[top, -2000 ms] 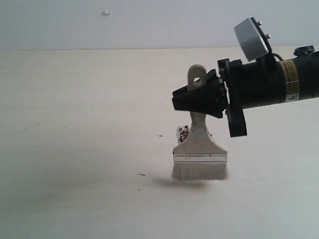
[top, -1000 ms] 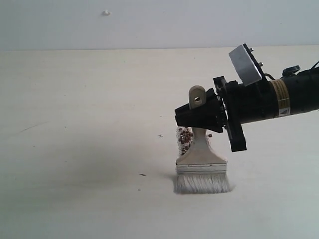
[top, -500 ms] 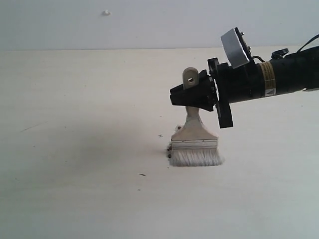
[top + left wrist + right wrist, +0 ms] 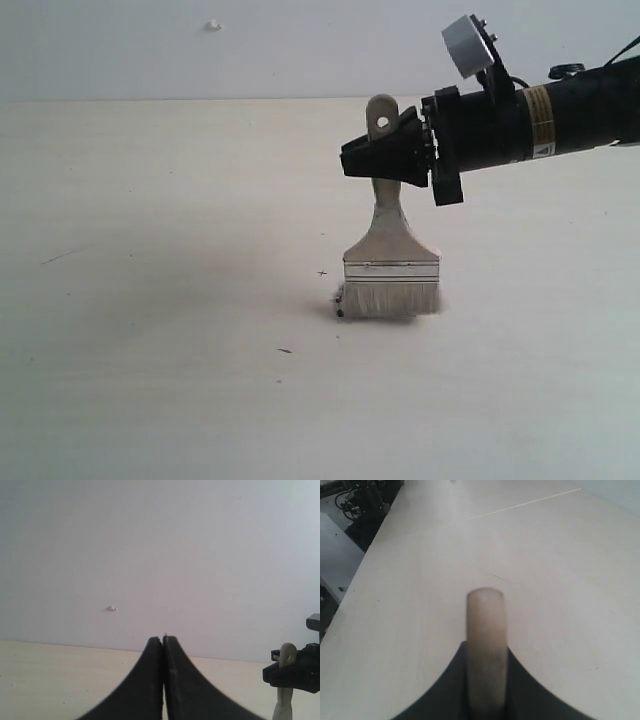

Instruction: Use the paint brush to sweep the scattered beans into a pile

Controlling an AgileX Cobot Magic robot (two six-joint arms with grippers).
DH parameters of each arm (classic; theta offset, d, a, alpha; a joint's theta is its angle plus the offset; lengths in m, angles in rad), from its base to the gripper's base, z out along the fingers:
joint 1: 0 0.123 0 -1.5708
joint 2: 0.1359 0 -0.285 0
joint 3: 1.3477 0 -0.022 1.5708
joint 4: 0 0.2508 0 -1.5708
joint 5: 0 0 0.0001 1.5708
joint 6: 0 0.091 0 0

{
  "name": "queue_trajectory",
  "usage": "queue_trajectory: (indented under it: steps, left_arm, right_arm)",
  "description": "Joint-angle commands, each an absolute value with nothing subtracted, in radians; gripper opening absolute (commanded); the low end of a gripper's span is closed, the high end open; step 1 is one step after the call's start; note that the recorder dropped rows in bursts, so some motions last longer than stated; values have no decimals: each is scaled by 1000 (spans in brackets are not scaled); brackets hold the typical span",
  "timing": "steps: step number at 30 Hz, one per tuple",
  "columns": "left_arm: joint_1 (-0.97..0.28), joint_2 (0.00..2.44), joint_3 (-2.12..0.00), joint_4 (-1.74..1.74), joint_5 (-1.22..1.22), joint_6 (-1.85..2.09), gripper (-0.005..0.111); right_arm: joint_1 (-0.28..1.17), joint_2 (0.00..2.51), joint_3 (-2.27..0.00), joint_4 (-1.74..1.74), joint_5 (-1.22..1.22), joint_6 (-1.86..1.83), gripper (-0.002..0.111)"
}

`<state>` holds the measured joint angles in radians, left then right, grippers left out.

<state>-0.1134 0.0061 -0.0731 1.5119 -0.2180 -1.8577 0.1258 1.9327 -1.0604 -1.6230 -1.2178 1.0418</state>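
Observation:
My right gripper (image 4: 375, 160) is shut on the cream handle of the paint brush (image 4: 391, 262), which stands upright with its pale bristles on the table. The handle's end (image 4: 485, 630) sticks out between the black fingers in the right wrist view (image 4: 486, 680). Only a few dark beans (image 4: 340, 300) peek out at the bristles' left corner; the pile is hidden behind the brush head. My left gripper (image 4: 163, 645) is shut with nothing in it, off the exterior view, and it sees the brush handle (image 4: 286, 675) far off.
The pale wooden table (image 4: 150, 300) runs back to a grey-white wall. A small dark speck (image 4: 285, 351) lies in front of the brush. The table's edge (image 4: 350, 595) and dark equipment (image 4: 365, 497) show in the right wrist view.
The right gripper swept the brush from nearer the camera back and slightly left across the beans, then rose a little. The beans seen behind the brush earlier are now hidden by it.

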Motion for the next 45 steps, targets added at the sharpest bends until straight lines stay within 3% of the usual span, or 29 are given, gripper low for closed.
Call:
queue_trajectory:
  steps: [1, 18, 31, 45]
  left_arm:
    - [-113, 0, -68, 1516, -215, -1861, 0]
    - [-113, 0, -68, 1516, -215, -1861, 0]
    - [-113, 0, -68, 1516, -218, -1861, 0]
    - [-113, 0, -68, 1516, -218, -1861, 0]
  right_arm:
    - [119, 1891, -1066, -1545, -1221, 1129, 0]
    - [127, 1924, -878, -1296, -1221, 1091, 0]
    - [127, 1982, -874, -1169, -1046, 1027, 0]
    - [125, 1946, -876, -1117, -1079, 1007, 0]
